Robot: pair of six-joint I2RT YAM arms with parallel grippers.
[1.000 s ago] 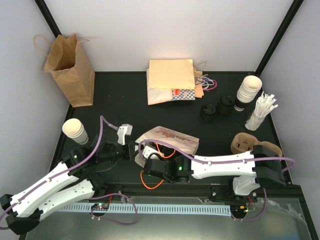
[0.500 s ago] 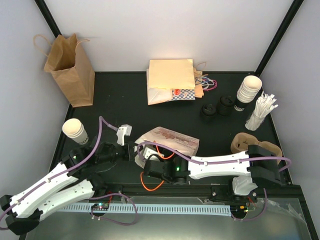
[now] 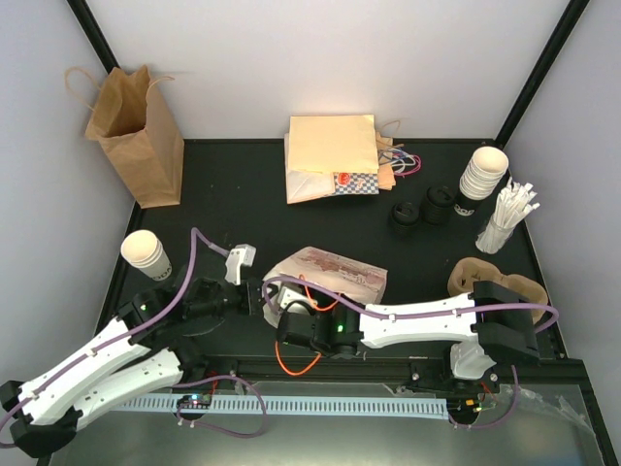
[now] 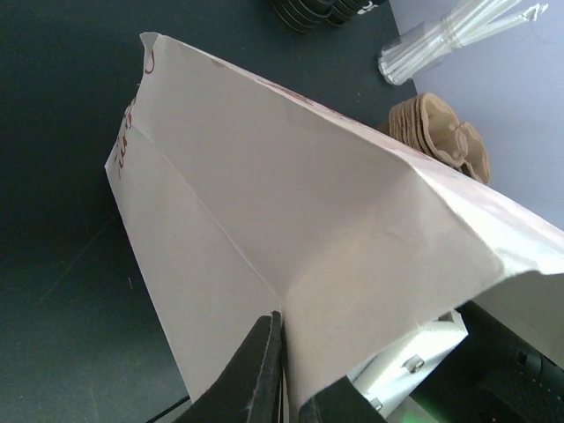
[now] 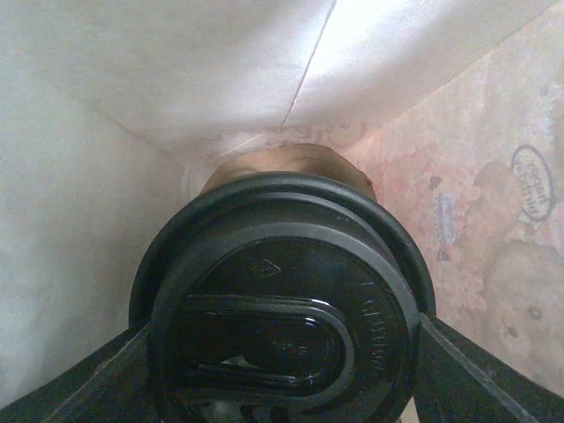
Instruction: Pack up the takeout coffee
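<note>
Your left arm reaches low and rightward, the left gripper (image 4: 282, 374) pinched tight on the creased edge of the white, faintly printed paper bag (image 4: 264, 211) standing upright. Your right arm stretches leftward; the right gripper (image 5: 282, 374) clasps the takeout coffee (image 5: 282, 273), its glossy round black plastic lid showing, inside the bag's mouth.

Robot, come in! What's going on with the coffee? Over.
Left gripper shut on the paper bag at its edge, holding it open. Right gripper gripping the lidded coffee cup, inside the bag. Nothing seen blocking.
</note>
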